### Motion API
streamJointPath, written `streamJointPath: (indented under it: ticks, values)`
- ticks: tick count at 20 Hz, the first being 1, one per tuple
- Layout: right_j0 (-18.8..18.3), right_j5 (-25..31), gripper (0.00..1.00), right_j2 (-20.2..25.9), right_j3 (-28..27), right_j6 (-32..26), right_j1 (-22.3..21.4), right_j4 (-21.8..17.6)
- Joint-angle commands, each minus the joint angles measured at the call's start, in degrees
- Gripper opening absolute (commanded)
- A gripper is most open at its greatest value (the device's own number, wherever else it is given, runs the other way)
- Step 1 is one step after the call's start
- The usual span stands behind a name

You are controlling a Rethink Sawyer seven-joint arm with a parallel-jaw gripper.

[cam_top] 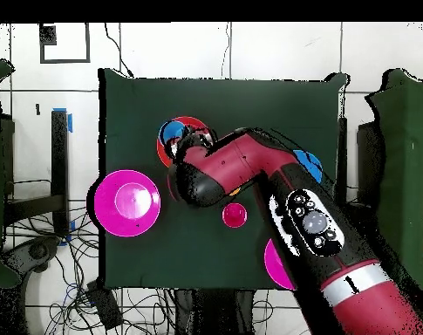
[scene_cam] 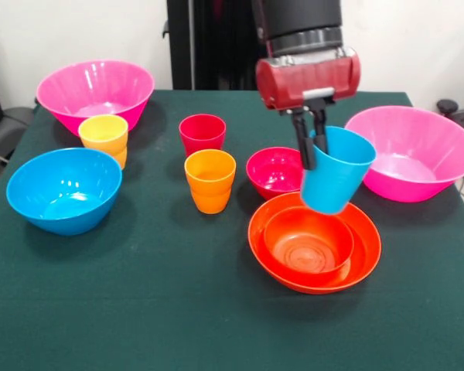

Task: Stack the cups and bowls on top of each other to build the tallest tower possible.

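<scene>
My gripper (scene_cam: 312,147) is shut on the rim of the blue cup (scene_cam: 336,174), one finger inside and one outside. The cup hangs tilted, mouth up, just above the small orange bowl (scene_cam: 308,241), which is nested in the wide shallow orange bowl (scene_cam: 363,255). Left of them stand the orange cup (scene_cam: 209,179), the red cup (scene_cam: 202,133) and the yellow cup (scene_cam: 104,137). The small crimson bowl (scene_cam: 272,170) sits behind the orange bowls. From overhead, the blue cup (cam_top: 170,133) shows over the orange bowl's rim (cam_top: 192,120), beside my arm (cam_top: 249,170).
One large pink bowl (scene_cam: 95,93) stands at the back left and another (scene_cam: 414,151) at the right, also seen overhead (cam_top: 127,201). The medium blue bowl (scene_cam: 63,189) sits at the left. The table's green cloth (scene_cam: 139,309) covers the front.
</scene>
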Motion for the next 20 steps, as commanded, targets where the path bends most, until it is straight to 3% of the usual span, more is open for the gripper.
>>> streamJointPath:
  ticks: [1, 4, 13, 20]
  values:
    - [-0.80, -1.62, 0.00, -1.59, 1.57, -4.66, 3.98, -3.24]
    - [-3.69, 0.37, 0.00, 0.53, 0.98, -10.20, 5.94, -3.13]
    - [-3.96, -1.65, 0.00, -0.19, 0.62, -9.45, 7.31, -6.47]
    - [4.87, -3.83, 0.00, -7.18, -1.84, 0.63, 8.16, -9.54]
